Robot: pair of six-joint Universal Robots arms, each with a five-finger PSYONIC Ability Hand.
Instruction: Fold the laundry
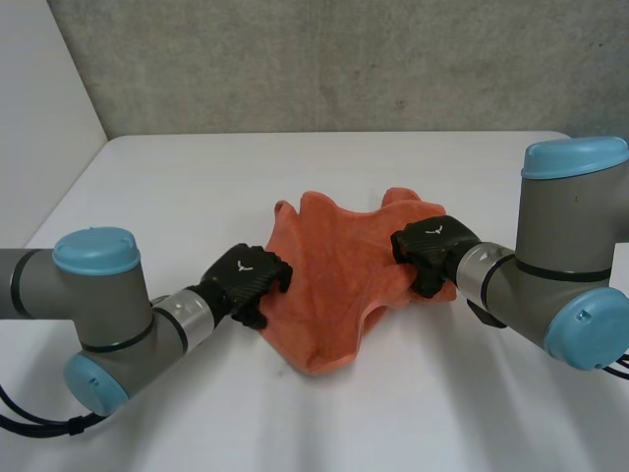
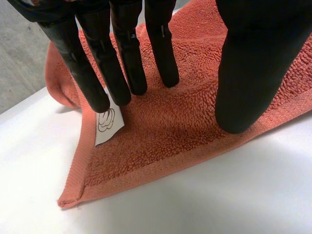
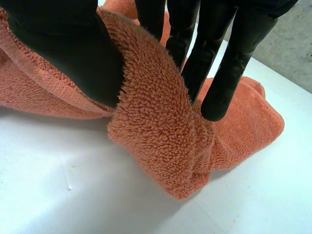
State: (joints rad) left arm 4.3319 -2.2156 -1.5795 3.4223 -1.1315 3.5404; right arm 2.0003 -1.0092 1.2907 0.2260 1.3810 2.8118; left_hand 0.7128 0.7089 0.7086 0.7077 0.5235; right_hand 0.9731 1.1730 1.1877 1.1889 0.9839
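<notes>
White table (image 1: 393,167) across the head view, with a grey wall (image 1: 344,59) behind its far edge. Left arm (image 1: 98,295) reaching in from the near left, right arm (image 1: 560,265) from the near right, both angled towards the middle.

Between them, an orange terry towel (image 1: 339,275), lying rumpled near the table's middle. Far edge humped into two lobes, near end narrowing to a point.

Left hand (image 1: 251,280) at the towel's left edge. Seen from the left wrist, near a hemmed corner lying flat on the table. Fingers (image 2: 122,63) straight and spread, tips down on the pile. Thumb (image 2: 253,73) set down apart from them, close to the hem. Released rather than gripping, with no cloth gathered between thumb and fingers. Hard to say whether pressing or only resting.

Right hand (image 1: 432,251) at the towel's right edge. Seen from the right wrist, grasping the towel. A thick fold of pile caught between the thumb (image 3: 63,48) on one side and the fingers (image 3: 229,63) on the other. Fold standing up off the table, with more cloth bunched beyond the fingertips.

Small white label (image 2: 108,122) with a brown outline drawing, sewn near the corner hem, partly under the left fingertips.
</notes>
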